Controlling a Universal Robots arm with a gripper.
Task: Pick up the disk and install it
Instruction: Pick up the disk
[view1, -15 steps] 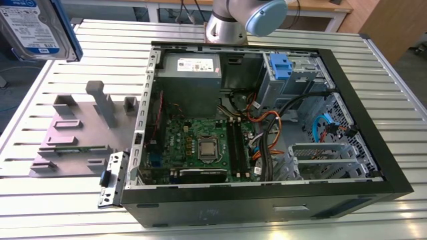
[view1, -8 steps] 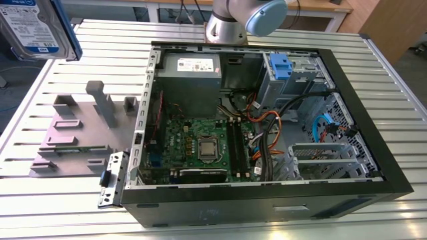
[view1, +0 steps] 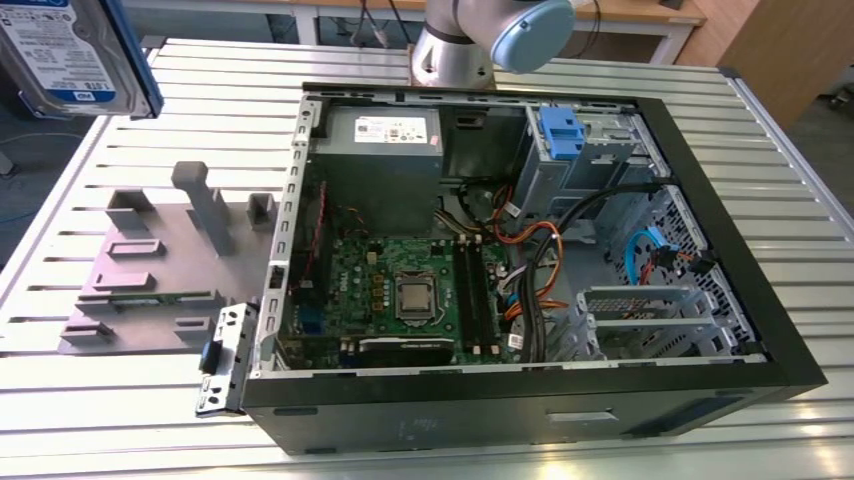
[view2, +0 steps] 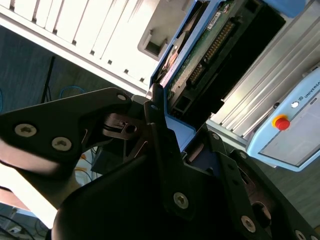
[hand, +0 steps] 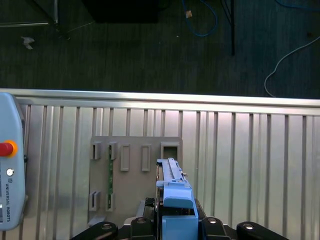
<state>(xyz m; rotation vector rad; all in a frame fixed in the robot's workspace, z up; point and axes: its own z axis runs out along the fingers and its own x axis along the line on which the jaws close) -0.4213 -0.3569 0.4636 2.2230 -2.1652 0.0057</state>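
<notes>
black gripper (view2: 186, 145) is clamping the blue carrier end of the flat silver-metal disk (view1: 60, 60), holding it aloft over the slatted metal table's (view1: 200, 110) edge at the exterior view's left, long axis extending straight out from its jaws.

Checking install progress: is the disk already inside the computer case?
No, the disk is up at the exterior view's upper left, outside the open computer case.

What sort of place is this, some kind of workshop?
Likely a robotics lab bench: an opened computer case lies on a slatted metal table, a robot arm stands behind it, and its tool holds the disk.
</notes>
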